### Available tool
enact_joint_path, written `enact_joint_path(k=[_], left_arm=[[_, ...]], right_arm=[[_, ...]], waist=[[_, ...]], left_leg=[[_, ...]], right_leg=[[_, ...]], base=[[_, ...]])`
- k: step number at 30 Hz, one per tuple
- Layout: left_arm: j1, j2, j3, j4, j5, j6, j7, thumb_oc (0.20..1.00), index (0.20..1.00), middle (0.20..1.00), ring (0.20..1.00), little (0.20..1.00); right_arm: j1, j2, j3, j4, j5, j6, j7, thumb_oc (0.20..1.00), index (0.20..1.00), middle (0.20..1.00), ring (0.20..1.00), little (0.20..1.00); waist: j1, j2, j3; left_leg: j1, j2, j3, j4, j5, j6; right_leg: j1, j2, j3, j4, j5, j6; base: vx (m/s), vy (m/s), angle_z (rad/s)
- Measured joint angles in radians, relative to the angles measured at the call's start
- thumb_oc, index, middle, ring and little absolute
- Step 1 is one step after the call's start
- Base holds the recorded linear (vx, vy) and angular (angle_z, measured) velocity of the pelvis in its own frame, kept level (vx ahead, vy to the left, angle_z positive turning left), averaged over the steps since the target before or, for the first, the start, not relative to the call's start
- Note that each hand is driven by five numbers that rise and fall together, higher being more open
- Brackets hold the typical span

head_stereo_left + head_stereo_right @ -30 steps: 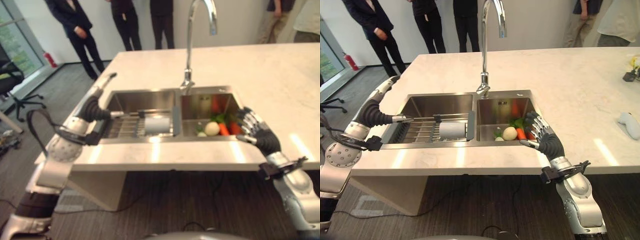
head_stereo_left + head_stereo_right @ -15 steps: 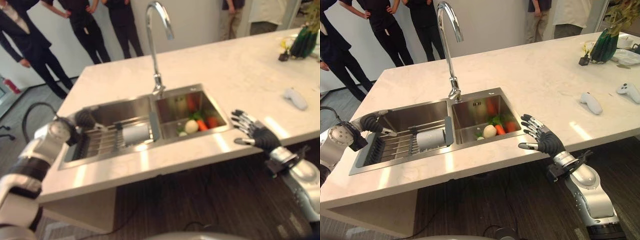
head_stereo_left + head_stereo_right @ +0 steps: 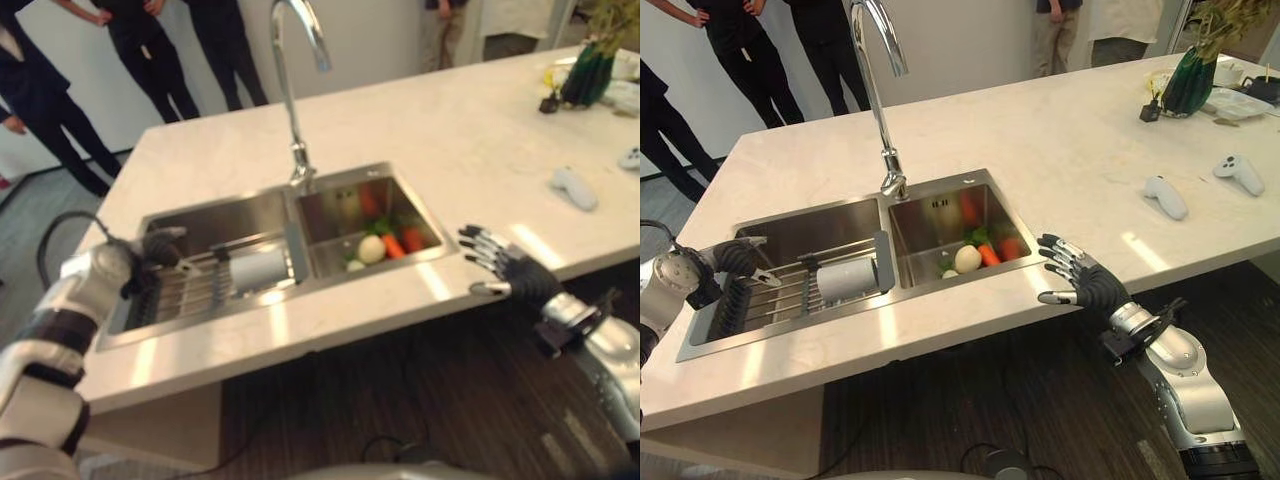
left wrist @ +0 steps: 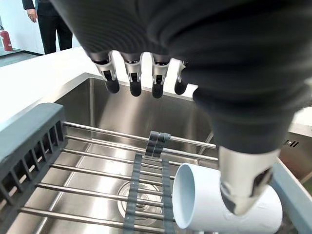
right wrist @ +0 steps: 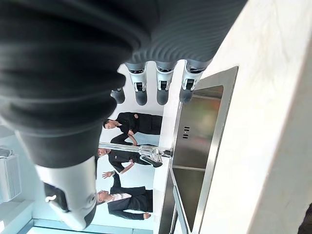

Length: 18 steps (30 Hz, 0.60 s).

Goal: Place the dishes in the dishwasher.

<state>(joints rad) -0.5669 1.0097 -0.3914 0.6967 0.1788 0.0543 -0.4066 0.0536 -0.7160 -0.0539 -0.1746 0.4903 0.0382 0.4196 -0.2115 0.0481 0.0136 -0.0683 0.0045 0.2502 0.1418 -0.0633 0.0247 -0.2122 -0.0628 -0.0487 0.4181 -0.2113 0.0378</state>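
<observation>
Cup in white lies on its side on the wire rack that spans the left basin of the steel double sink, near the rack's grey end plate beside the divider. Our left hand hovers over the far left end of that rack, apart from the cup, its fingers relaxed and holding nothing. Our right hand is out over the front edge of the marble counter, just right of the sink, fingers spread and empty. We see a white onion, carrots and greens in the right basin, under the tall chrome faucet. Two white controllers lie on the counter to the right, and people stand beyond the far edge.
</observation>
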Motion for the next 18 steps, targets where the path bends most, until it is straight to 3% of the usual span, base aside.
enact_joint_path(k=[18], left_arm=[[-0.001, -0.072, 0.000, 0.076, 0.050, -0.015, 0.048, 1.000, 1.000, 1.000, 1.000, 1.000]], right_arm=[[0.000, -0.041, -0.035, -0.002, -0.012, 0.001, 0.033, 1.000, 1.000, 1.000, 1.000, 1.000]], waist=[[-0.057, 0.002, 0.019]], left_leg=[[0.023, 0.015, 0.046, -0.005, -0.008, -0.007]], right_leg=[[-0.004, 0.022, 0.038, 0.000, 0.004, -0.002]], base=[[0.04, 0.017, -0.09]])
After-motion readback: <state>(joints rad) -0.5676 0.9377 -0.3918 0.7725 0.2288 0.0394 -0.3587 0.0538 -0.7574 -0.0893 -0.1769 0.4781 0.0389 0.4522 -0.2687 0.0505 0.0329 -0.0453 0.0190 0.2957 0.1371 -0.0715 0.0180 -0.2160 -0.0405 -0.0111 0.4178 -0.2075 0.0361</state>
